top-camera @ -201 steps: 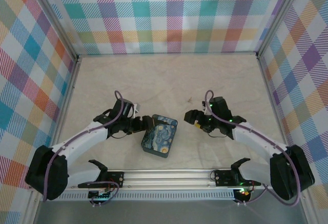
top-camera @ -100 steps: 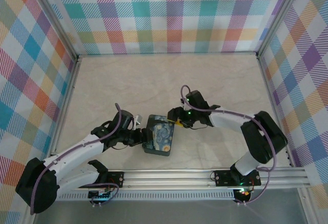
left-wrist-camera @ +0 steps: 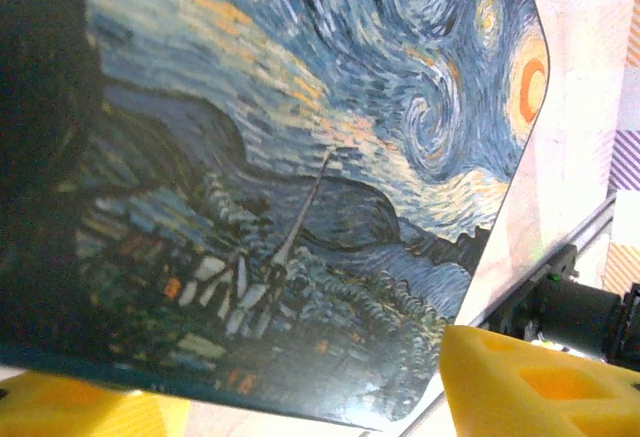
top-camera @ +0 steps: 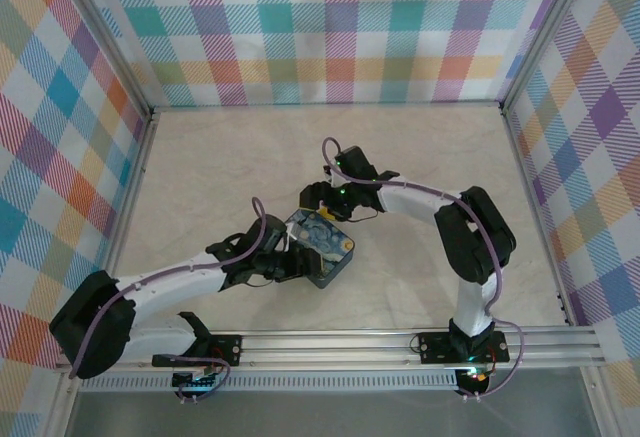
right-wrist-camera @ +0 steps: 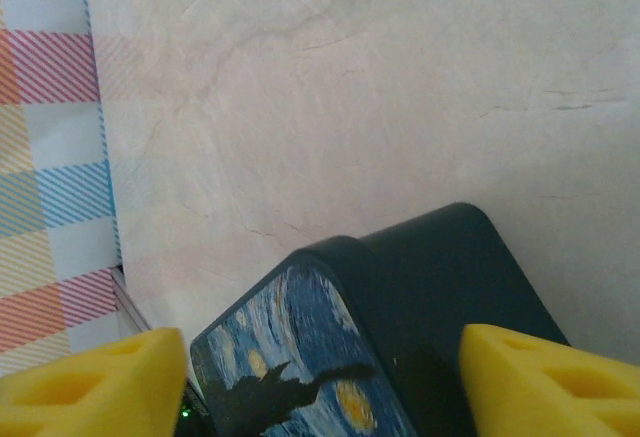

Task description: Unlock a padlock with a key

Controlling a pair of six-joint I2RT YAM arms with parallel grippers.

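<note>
The painted tin (top-camera: 322, 249) lies slanted on the desk (top-camera: 240, 157), long way far-left to near-right. Right jaws are wide apart over it; left jaws, open too.

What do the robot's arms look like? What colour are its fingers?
The left arm and right arm both have white tubes between chunky black joints. A thin purple cable loops along each. The fingers are bright yellow blocks with hollow pockets. A tiny green light glows near the right wrist.
</note>
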